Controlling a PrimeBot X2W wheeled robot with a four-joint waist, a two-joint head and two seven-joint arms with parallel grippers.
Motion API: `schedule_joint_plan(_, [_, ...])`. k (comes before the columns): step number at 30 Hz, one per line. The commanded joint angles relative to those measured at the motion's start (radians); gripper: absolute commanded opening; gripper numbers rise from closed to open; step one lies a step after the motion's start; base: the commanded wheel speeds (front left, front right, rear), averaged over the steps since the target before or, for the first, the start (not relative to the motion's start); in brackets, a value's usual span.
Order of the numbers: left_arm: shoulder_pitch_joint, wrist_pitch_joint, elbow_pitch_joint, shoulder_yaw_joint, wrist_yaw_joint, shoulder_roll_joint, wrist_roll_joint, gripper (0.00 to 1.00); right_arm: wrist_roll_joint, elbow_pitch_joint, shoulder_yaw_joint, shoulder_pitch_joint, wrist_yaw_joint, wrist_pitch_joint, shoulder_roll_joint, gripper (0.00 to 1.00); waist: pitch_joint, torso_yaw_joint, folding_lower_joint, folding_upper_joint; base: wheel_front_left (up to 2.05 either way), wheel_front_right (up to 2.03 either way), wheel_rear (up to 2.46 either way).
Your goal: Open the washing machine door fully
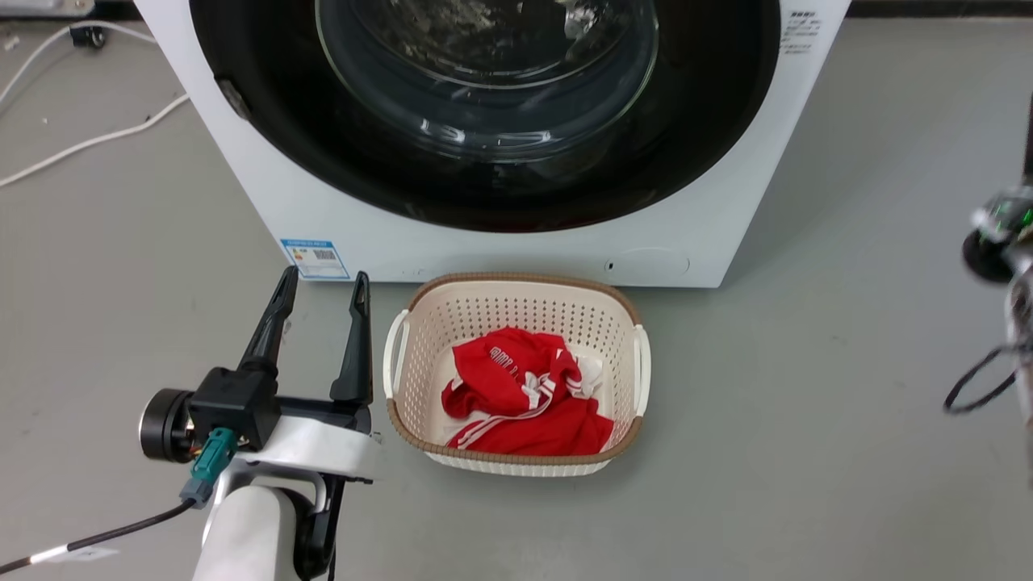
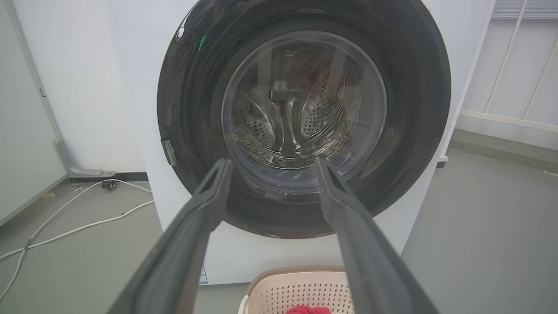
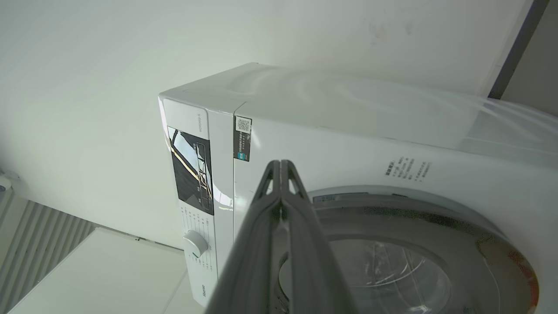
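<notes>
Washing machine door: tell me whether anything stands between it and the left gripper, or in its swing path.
Nothing visible lies between the open left gripper and the washing machine door. A laundry basket holding a red garment stands on the floor before the machine, below the door's lower edge; its rim probably clears the swing.

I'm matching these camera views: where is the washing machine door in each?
Head view: washing machine door top centre, above the basket.
Left wrist view: door centre, behind open left gripper.
Right wrist view: door lower right, behind shut right gripper.
Shared landmark: the door's glass bowl.
</notes>
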Motion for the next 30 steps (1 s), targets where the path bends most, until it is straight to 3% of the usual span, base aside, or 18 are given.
schedule_joint_plan(1, [-0.013,-0.003,-0.003,-0.001,-0.002,-0.001,0.002,1.0,0.0,0.017,0.01,-0.033,0.0,0.013,-0.009,0.0,0.018,0.01,0.0,-0.0001,0.0,0.0,0.0])
schedule_joint_plan(8, [-0.052,-0.003,-0.004,-0.02,-0.007,-0.001,-0.002,1.0,-0.055,0.238,0.147,-0.33,0.0,0.184,-0.101,0.0,0.067,0.035,0.0,-0.0001,0.0,0.0,0.0])
schedule_joint_plan(18, [-0.097,-0.003,-0.039,-0.026,-0.011,-0.001,-0.01,1.0,-0.165,0.451,0.346,-0.641,0.0,0.472,-0.088,0.0,0.155,0.048,0.0,-0.0001,0.0,0.0,0.0])
schedule_joint_plan(30, [-0.152,-0.003,-0.074,-0.048,-0.015,-0.002,-0.026,1.0,-0.276,0.657,0.427,-0.859,0.0,0.485,-0.02,0.0,0.25,0.07,0.0,-0.0001,0.0,0.0,0.0])
